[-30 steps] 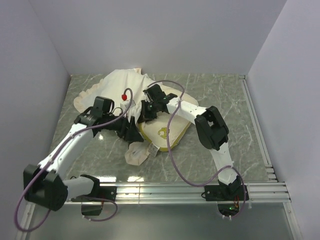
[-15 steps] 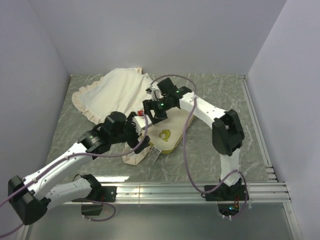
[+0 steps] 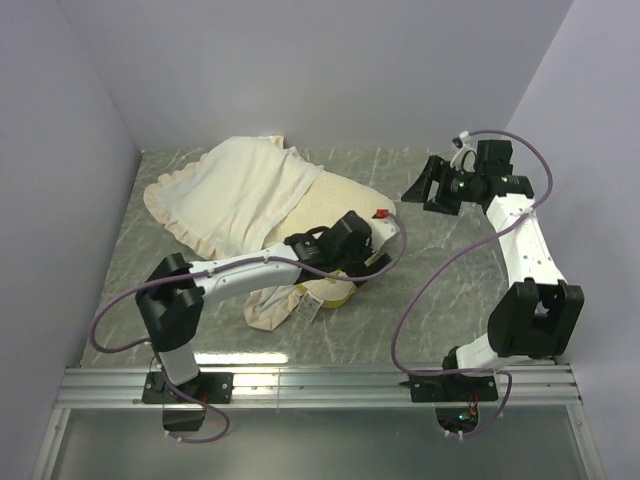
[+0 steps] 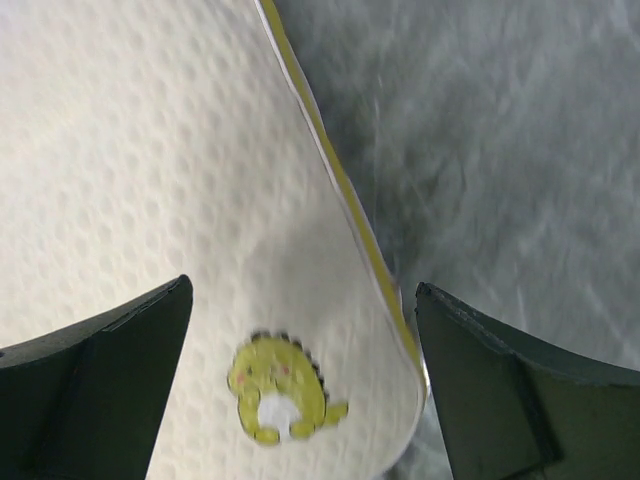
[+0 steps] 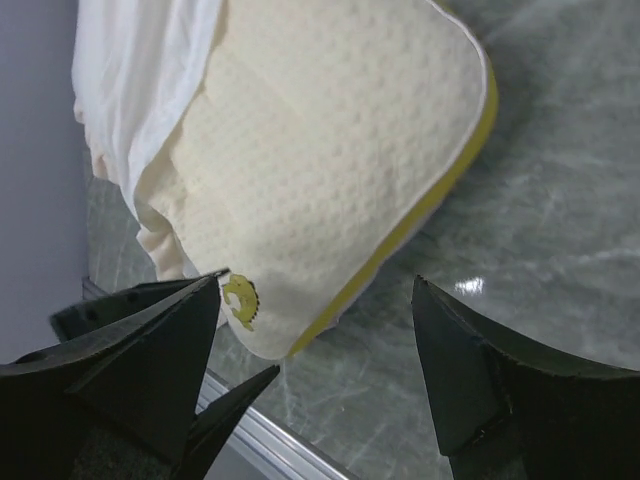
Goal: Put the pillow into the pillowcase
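Now the pillow [image 3: 345, 195] lies in the middle of the table [image 3: 360, 165], half stuffed: far-left end inside the pillowcase [image 3: 235, 190], near end sticking out. The left fingers [image 4: 90, 400] hang open over that near corner. The right fingers [image 5: 500, 380] are open and empty, by the far right edge. Next, it seems, one must hold the pillowcase while the other pushes.

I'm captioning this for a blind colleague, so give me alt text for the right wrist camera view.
A cream dimpled pillow with a yellow edge band lies on a grey marbled table, its upper-left part covered by the white pillowcase. The right arm's two dark fingers stand open in the foreground, holding nothing.
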Tool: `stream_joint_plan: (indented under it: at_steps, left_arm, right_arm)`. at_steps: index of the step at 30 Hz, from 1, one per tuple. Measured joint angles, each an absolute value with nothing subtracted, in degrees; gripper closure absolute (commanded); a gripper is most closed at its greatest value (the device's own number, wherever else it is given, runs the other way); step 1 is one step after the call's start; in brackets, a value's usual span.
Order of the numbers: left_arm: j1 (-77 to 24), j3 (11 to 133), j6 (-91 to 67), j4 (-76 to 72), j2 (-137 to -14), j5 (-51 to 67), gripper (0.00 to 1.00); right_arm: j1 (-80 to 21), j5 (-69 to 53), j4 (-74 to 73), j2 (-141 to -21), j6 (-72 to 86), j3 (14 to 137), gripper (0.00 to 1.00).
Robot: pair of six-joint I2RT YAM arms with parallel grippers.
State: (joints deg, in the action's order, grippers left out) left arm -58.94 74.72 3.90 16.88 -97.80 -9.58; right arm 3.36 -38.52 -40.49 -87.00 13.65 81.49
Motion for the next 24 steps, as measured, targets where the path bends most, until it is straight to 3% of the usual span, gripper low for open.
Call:
stream_joint_plan:
  at_steps: [12, 13, 14, 15, 17, 18, 24]
  left_arm:
    - [-60.10, 90.70, -5.76, 19.09, -120.33, -21.78, 0.01]
    - [-59.83, 92.12, -6.46, 20.08, -123.02, -22.57, 0.04]
    - [-59.46, 93.49, -6.96, 20.84, -125.27, -22.98, 0.12]
    - [-59.13, 94.85, -7.77, 20.99, -126.28, -23.31, 0.35]
    - [-57.65, 96.73, -9.17, 22.39, -126.26, -21.63, 0.68]
    - [-56.49, 96.75, -9.41, 22.81, -125.71, -19.84, 0.96]
    - [-48.10, 101.95, -10.00, 30.44, -122.04, -0.82, 1.00]
  right_arm:
    - [8.73, -36.10, -43.11, -83.64, 11.05, 72.71, 0.15]
    - [9.17, -35.83, -43.33, -83.33, 10.76, 72.51, 0.14]
    - [9.41, -35.59, -43.31, -82.94, 10.52, 72.18, 0.14]
    - [9.43, -35.40, -43.40, -82.43, 10.31, 71.79, 0.14]
    - [9.41, -35.27, -43.77, -81.49, 9.65, 71.09, 0.14]
    - [9.41, -35.14, -43.79, -81.08, 9.43, 70.70, 0.14]
    - [9.41, -35.40, -42.35, -79.88, 9.61, 65.43, 0.18]
